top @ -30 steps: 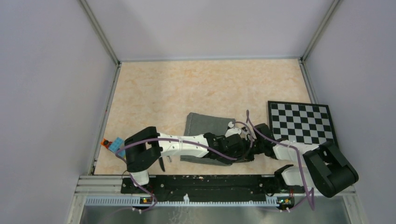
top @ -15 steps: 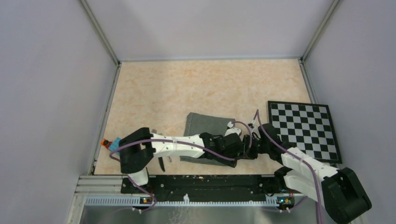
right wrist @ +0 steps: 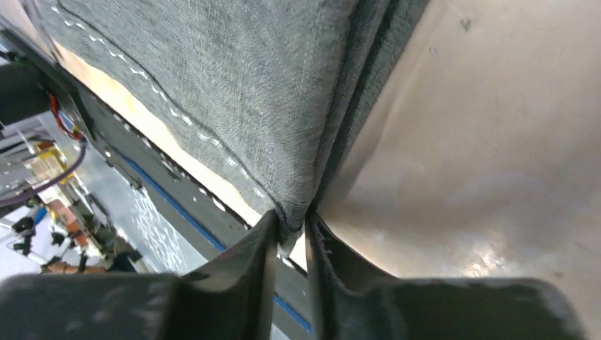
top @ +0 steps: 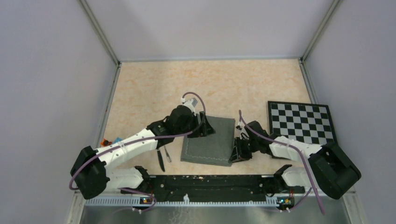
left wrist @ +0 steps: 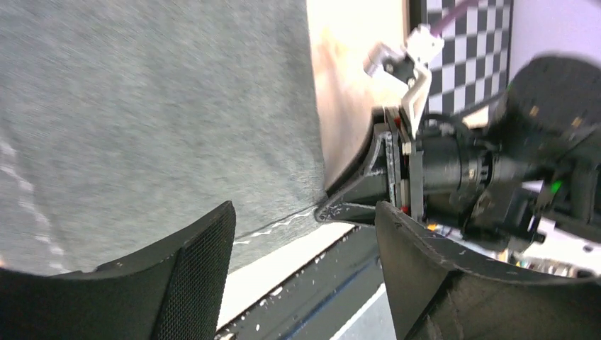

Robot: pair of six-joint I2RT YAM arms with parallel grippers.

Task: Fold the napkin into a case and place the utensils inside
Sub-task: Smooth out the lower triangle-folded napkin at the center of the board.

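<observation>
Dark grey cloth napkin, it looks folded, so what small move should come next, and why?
Probably open the right gripper and draw it back off the near right corner of the dark grey cloth napkin. The cloth lies folded flat, that corner between the fingers; the left gripper is open above it, and the thin metal utensils wait beside it.

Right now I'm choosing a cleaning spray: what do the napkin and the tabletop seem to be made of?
The napkin: woven fabric, matte dark grey; visible weave, lighter stitched hem. The tabletop: likely laminate or stone-look, smooth, marbled beige; faint sheen in the right wrist view.
</observation>
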